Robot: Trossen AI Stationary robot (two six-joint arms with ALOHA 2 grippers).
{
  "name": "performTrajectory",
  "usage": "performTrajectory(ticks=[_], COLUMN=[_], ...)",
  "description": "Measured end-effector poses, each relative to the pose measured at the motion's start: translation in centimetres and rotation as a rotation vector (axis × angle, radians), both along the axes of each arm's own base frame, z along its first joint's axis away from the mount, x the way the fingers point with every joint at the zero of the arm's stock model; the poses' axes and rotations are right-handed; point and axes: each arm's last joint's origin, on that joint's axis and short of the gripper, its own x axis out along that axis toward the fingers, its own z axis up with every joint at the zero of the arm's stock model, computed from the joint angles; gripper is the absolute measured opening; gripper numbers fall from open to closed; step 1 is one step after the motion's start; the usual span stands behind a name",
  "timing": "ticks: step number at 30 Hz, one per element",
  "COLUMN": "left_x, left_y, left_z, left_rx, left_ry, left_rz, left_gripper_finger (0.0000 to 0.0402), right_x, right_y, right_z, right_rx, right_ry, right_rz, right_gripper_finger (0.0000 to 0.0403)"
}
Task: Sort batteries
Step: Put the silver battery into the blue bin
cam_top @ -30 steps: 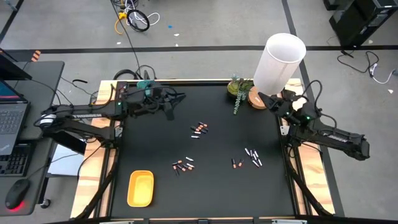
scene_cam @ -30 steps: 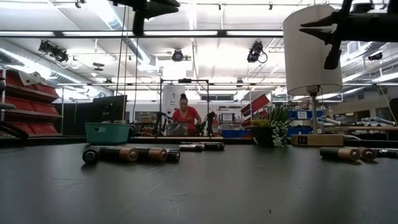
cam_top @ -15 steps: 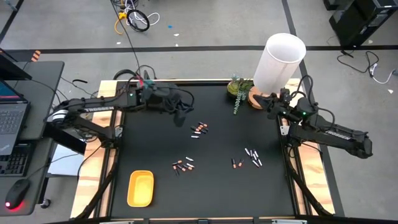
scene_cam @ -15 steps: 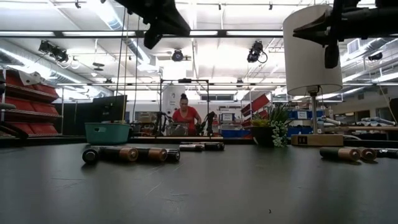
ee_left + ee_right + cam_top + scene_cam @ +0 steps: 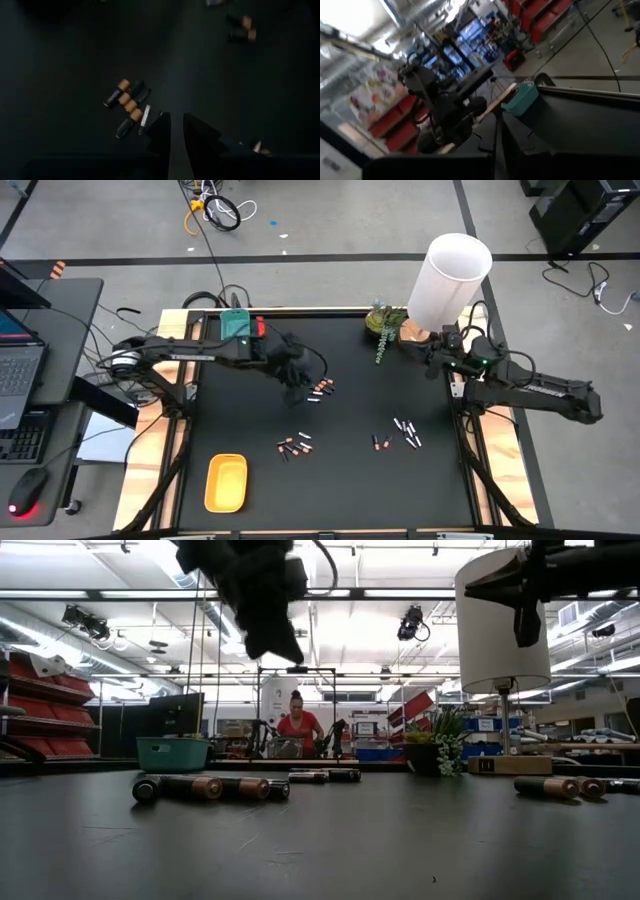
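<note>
Batteries lie flat on the black table in small groups: one at mid-table, one nearer, two to the right. Most are dark with orange ends; a few are pale. My left gripper hovers slightly open just left of the mid-table group, above the table and touching nothing. My right gripper is shut, held high at the far right beside the lamp base. In the low view the left gripper hangs well above the batteries.
A yellow oval tray sits near the left front corner. A teal tray stands at the far left edge. A white lamp and a small plant stand at the far right. A person is in the room beyond.
My left gripper has swung from the table's far left corner toward the middle and the near side, coming down over the mid-table battery group. My right arm has shifted slightly toward the near side. The batteries have stayed where they were.
</note>
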Motion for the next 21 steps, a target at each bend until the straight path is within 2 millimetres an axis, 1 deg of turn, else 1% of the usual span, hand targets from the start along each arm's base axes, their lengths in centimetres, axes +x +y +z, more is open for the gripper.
performTrajectory(ticks=[3, 7, 10, 13, 18, 21], left_x=[0.9, 1.8, 2.6, 3.1, 3.7, 4.0], left_y=[-0.4, -1.0, -1.6, -2.0, -2.1, -1.9], left_z=[-1.7, -3.7, -4.5, -5.5, -7.4, -7.9], left_rx=[0.013, 0.005, 0.027, 0.028, 0.013, 0.033], left_ry=[0.055, 0.112, 0.107, 0.118, 0.176, 0.18], left_rz=[-0.042, -0.057, -0.069, -0.086, -0.068, -0.044], left_gripper_finger=[0.0078, 0.0118, 0.0152, 0.0172, 0.0173, 0.0166], right_x=[0.4, 0.7, 0.9, 0.9, 1.0, 1.1], right_y=[0.3, 0.6, 0.8, 0.9, 1.1, 1.2], right_z=[1.1, 2.6, 3.2, 3.5, 3.5, 3.4], right_rx=[-0.035, -0.068, -0.08, -0.083, -0.081, -0.08], right_ry=[0.054, 0.097, 0.103, 0.096, 0.098, 0.101], right_rz=[0.015, 0.036, 0.049, 0.041, 0.038, 0.041], right_gripper_finger=[0.0016, 0.0016, 0.0015, 0.0015, 0.0015, 0.0014])
